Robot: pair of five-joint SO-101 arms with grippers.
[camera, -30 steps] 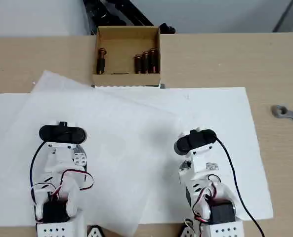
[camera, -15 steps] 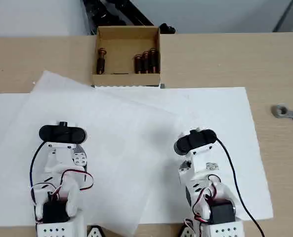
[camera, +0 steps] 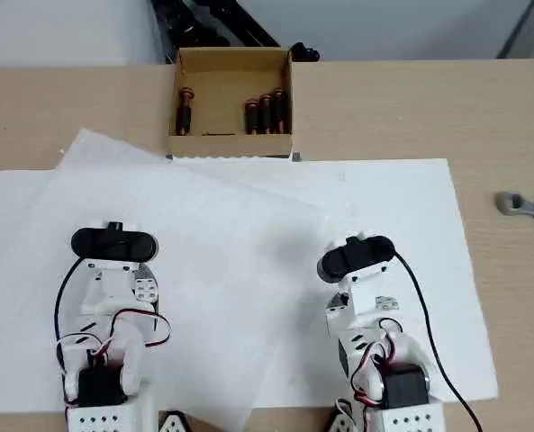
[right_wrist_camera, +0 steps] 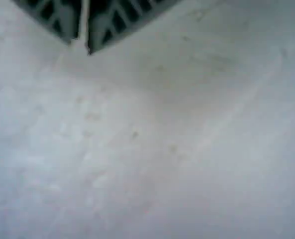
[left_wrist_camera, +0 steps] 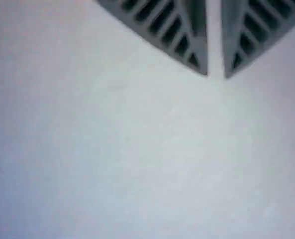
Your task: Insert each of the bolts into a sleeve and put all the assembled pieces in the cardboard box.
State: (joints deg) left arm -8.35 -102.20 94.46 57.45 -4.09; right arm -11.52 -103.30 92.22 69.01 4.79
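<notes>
The cardboard box (camera: 230, 144) stands at the far middle of the table. Inside it lie several brown bolt-and-sleeve pieces: one alone (camera: 185, 110) on its left side and three side by side (camera: 267, 113) on its right. Both arms are folded back near the table's front edge, the left arm (camera: 113, 245) and the right arm (camera: 355, 257) well apart from the box. My left gripper (left_wrist_camera: 214, 74) points down at bare white paper, fingers shut with only a slit between them. My right gripper (right_wrist_camera: 83, 47) is likewise shut over the paper, holding nothing.
Two overlapping white paper sheets (camera: 248, 243) cover the table between the arms and the box. A small grey metal tool (camera: 521, 205) lies on the wood at the far right. Dark equipment (camera: 203, 22) sits behind the box.
</notes>
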